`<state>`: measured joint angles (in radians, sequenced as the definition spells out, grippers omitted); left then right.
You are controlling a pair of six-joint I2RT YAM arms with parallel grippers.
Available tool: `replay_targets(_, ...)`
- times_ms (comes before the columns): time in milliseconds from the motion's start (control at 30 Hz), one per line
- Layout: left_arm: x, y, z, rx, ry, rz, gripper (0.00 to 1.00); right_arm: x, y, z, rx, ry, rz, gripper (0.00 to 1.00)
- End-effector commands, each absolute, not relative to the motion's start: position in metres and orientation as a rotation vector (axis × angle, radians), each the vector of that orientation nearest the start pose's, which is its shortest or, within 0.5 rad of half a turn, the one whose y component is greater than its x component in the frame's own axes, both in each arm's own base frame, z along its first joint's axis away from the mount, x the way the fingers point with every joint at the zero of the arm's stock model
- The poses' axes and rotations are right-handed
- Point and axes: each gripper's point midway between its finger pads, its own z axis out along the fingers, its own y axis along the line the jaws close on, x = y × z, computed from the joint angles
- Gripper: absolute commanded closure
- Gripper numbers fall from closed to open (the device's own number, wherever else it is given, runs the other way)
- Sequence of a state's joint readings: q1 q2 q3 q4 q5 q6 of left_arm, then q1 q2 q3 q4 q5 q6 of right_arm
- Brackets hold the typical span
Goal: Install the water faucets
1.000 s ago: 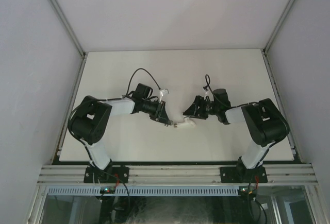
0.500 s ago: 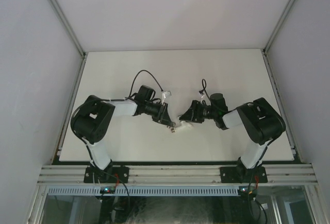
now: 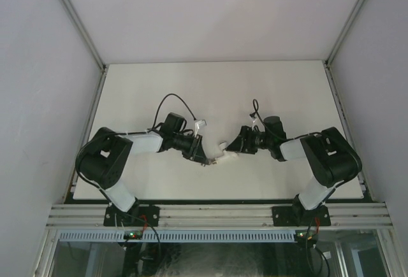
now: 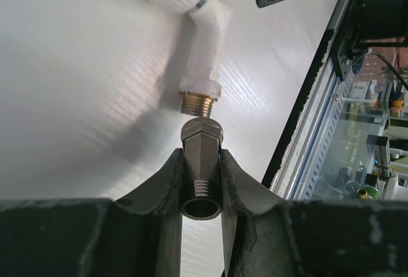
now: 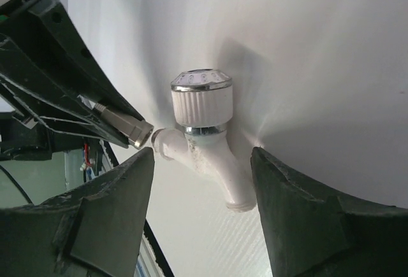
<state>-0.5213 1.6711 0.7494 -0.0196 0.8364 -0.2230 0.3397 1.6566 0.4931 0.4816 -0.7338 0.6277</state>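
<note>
Left wrist view: left gripper (image 4: 201, 181) clamps the fitting (image 4: 201, 156) just short of the tap (image 4: 204, 54)'s brass thread; right gripper (image 5: 201, 181) stands open around the tap. Align axes first, I'd say.

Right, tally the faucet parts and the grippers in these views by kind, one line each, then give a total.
White plastic tap, lying on the table: 1
Dark-grey metal fitting, clamped in the left gripper: 1
Grippers, counting the right gripper with its jaws apart on either side of the tap: 2
Total: 4
</note>
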Motion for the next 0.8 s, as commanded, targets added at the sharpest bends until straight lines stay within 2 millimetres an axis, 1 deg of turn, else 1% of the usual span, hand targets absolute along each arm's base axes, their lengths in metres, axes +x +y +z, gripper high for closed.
replay_targets(0, 0.197, -0.283, 0.043, 0.752, 2.425, -1.417, 1.0, 0.226, 0.238, 0.002, -0.136, 2.519, 1.299, 0.36)
replay_targets(67, 0.195, -0.287, 0.044, 0.734, 2.397, -1.453, 1.0, 0.224, 0.242, 0.001, -0.146, 2.52, 1.298, 0.37)
replay_targets(133, 0.197, -0.288, 0.043, 0.722, 2.392, -1.448, 1.0, 0.225, 0.241, -0.002, -0.135, 2.523, 1.281, 0.37)
replay_targets(300, 0.205, -0.296, 0.045, 0.685, 2.375, -1.469, 1.0, 0.219, 0.248, -0.002, -0.133, 2.519, 1.35, 0.4)
replay_targets(467, 0.207, -0.299, 0.046, 0.682, 2.363, -1.48, 1.0, 0.212, 0.258, 0.006, -0.138, 2.456, 1.447, 0.41)
replay_targets(533, 0.209, -0.3, 0.047, 0.687, 2.356, -1.482, 1.0, 0.211, 0.264, 0.01, -0.141, 2.43, 1.492, 0.44)
replay_targets(667, 0.209, -0.301, 0.047, 0.685, 2.357, -1.482, 1.0, 0.206, 0.275, 0.02, -0.197, 2.358, 1.584, 0.45)
replay_targets(733, 0.21, -0.301, 0.048, 0.684, 2.355, -1.479, 0.99, 0.202, 0.275, 0.02, -0.234, 2.351, 1.6, 0.45)
replay_targets(767, 0.21, -0.3, 0.049, 0.683, 2.357, -1.475, 1.0, 0.202, 0.272, 0.017, -0.229, 2.361, 1.585, 0.44)
